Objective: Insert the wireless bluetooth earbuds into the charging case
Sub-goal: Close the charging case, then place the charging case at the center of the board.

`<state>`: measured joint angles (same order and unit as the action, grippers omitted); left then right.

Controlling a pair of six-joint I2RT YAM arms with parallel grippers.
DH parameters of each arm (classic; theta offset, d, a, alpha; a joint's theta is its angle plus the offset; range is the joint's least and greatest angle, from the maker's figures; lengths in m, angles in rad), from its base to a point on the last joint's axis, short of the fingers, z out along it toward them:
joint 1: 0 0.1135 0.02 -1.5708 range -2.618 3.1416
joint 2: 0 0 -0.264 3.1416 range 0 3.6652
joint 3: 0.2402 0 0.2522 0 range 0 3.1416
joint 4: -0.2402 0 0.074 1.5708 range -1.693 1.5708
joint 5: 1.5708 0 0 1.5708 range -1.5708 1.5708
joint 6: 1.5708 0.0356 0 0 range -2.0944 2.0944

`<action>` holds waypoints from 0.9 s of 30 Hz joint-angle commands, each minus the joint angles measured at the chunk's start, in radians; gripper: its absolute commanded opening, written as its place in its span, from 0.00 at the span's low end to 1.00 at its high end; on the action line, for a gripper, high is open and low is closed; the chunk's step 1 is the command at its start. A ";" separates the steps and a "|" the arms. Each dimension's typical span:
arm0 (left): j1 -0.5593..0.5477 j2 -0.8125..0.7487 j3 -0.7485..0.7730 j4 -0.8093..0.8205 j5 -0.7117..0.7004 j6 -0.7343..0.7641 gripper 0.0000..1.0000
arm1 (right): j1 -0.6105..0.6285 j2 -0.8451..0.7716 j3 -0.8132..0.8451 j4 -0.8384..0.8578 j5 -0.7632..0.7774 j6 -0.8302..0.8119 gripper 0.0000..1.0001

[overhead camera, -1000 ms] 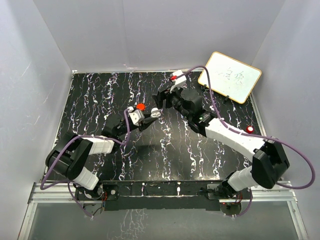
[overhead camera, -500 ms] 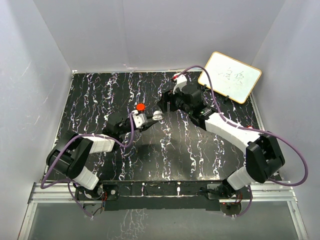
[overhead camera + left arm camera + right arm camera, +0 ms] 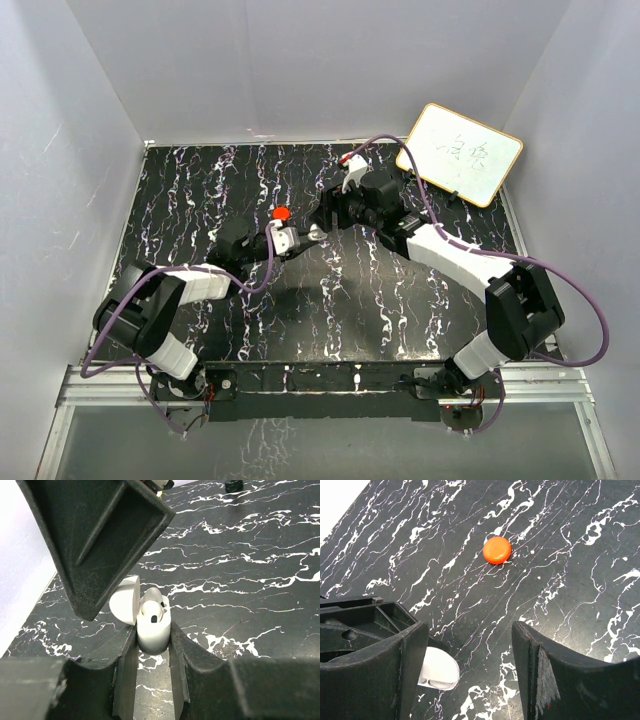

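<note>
While the left tool (image 3: 298, 238) pinched the small white glossy plastic charging case (image 3: 152, 630) by its two flanks, jaws drawn in tight against it and keeping it upright over the black, white-veined marble-patterned tabletop (image 3: 250, 555), the right tool (image 3: 469, 630) hung close by with its jaws spread wide and nothing between them. The case's rounded hinged lid (image 3: 125, 600) stood swung back to one side, and one dark finger (image 3: 95, 540) of the right tool loomed just above that lid without clearly touching it. Inside the open mouth sat a pale rounded piece with dark spots, which read as one of the wireless bluetooth earbuds (image 3: 152, 612) seated in its well; whether both wells were filled could not be told. A small flat round orange-red puck (image 3: 496, 549) lay on the tabletop well apart from the case. Judged from this, the work stood at the tail of the insertion: either a last press to seat a bud or the shutting of the lid. The next move likely called for a firm left-hand pinch and a gentle, square push from the right tool, since a hard shove could twist the slick case out of the grip.
</note>
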<state>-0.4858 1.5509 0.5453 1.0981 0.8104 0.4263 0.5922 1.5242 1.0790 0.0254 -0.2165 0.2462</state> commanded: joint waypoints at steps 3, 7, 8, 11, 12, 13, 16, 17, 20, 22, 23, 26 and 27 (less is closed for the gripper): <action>0.001 0.017 0.072 -0.025 -0.125 -0.014 0.00 | -0.006 -0.051 -0.049 0.031 -0.023 0.020 0.65; 0.001 0.034 0.080 -0.007 -0.179 -0.041 0.00 | -0.006 -0.071 -0.071 0.032 -0.006 0.023 0.65; 0.001 0.038 0.082 0.001 -0.187 -0.048 0.00 | -0.006 -0.077 -0.076 0.035 0.005 0.023 0.64; 0.002 0.052 0.089 -0.002 -0.222 -0.076 0.00 | -0.007 -0.111 -0.097 0.060 0.081 0.031 0.64; 0.003 0.056 0.094 -0.010 -0.248 -0.095 0.00 | -0.007 -0.130 -0.106 0.069 0.128 0.036 0.65; 0.003 0.061 0.098 -0.026 -0.274 -0.111 0.00 | -0.006 -0.154 -0.117 0.084 0.171 0.040 0.67; 0.003 0.074 0.119 -0.096 -0.341 -0.185 0.00 | -0.011 -0.210 -0.154 0.116 0.315 0.059 0.69; 0.003 0.082 0.129 -0.124 -0.354 -0.209 0.00 | -0.014 -0.228 -0.166 0.122 0.352 0.064 0.69; 0.004 0.115 0.160 -0.210 -0.372 -0.276 0.00 | -0.030 -0.276 -0.209 0.148 0.399 0.075 0.69; 0.004 0.137 0.175 -0.240 -0.382 -0.327 0.00 | -0.036 -0.301 -0.227 0.158 0.403 0.073 0.69; 0.005 0.148 0.181 -0.250 -0.382 -0.344 0.00 | -0.038 -0.310 -0.233 0.158 0.404 0.066 0.69; 0.006 0.179 0.195 -0.252 -0.410 -0.419 0.00 | -0.040 -0.326 -0.250 0.160 0.408 0.047 0.70; 0.006 0.188 0.207 -0.268 -0.420 -0.438 0.00 | -0.040 -0.331 -0.256 0.160 0.411 0.045 0.71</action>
<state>-0.4858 1.7206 0.7021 0.8829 0.4374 0.1116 0.5541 1.2282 0.8448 0.1173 0.1452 0.3050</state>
